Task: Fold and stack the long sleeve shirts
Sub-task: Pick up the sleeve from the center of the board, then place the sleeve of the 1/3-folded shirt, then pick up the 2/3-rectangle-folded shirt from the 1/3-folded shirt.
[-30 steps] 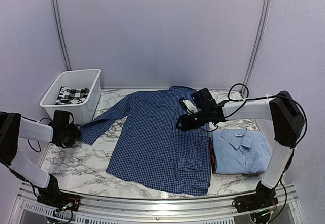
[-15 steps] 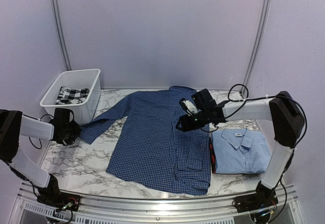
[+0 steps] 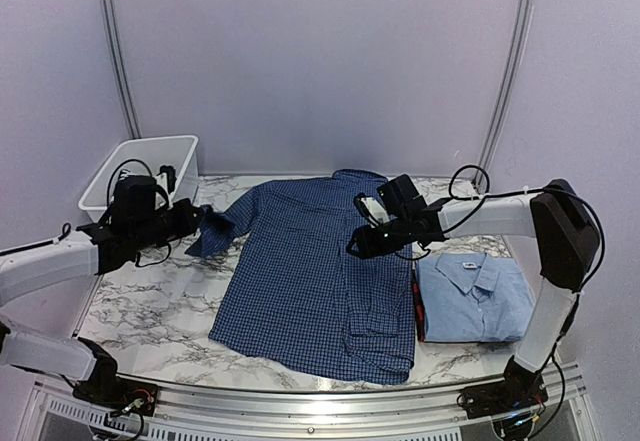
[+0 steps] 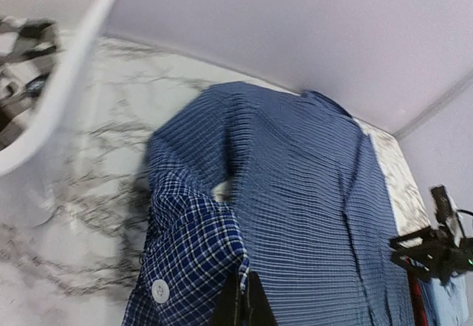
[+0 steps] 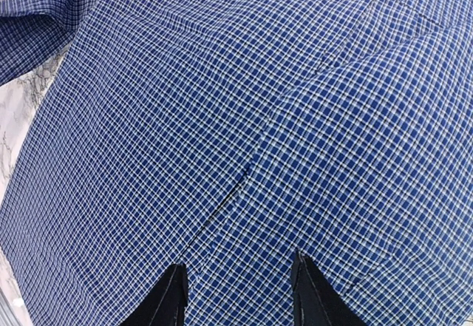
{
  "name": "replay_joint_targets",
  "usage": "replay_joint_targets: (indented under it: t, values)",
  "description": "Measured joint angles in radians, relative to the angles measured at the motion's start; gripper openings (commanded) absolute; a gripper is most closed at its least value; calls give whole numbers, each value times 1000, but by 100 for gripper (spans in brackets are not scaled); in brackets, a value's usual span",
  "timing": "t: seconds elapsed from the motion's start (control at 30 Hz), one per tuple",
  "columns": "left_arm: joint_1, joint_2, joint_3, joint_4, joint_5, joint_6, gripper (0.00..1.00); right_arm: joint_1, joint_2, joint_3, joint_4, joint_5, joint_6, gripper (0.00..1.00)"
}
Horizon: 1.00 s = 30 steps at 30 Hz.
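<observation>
- We see the dark blue fine-checked cloth shirt [image 3: 300, 281] spread flat mid-frame on the marble table [image 3: 150, 321].
- The plain light blue cloth shirt [image 3: 475, 301] lies folded at lower right.
- Our left gripper [image 3: 196, 219] pinches the checked shirt's sleeve cuff [image 4: 188, 259], centre-left.
- Our right gripper [image 3: 360, 241] stands parted over the shirt's middle.
</observation>
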Motion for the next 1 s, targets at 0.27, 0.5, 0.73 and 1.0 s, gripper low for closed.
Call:
replay_joint_targets:
  t: [0.27,0.5,0.73,1.0]
  values:
    - [-291,281,317,-110,117,159,13,0,-2,10,0,6,1,44]
    - [-382,488,390,-246,146,190,46,3,-17,10,-1,10,0,48]
    - [-376,407,381,-262,77,122,50,72,-15,58,-23,31,-37,56]
    - [-313,249,245,-264,-5,-49,50,259,78,235,-40,113,-145,63]
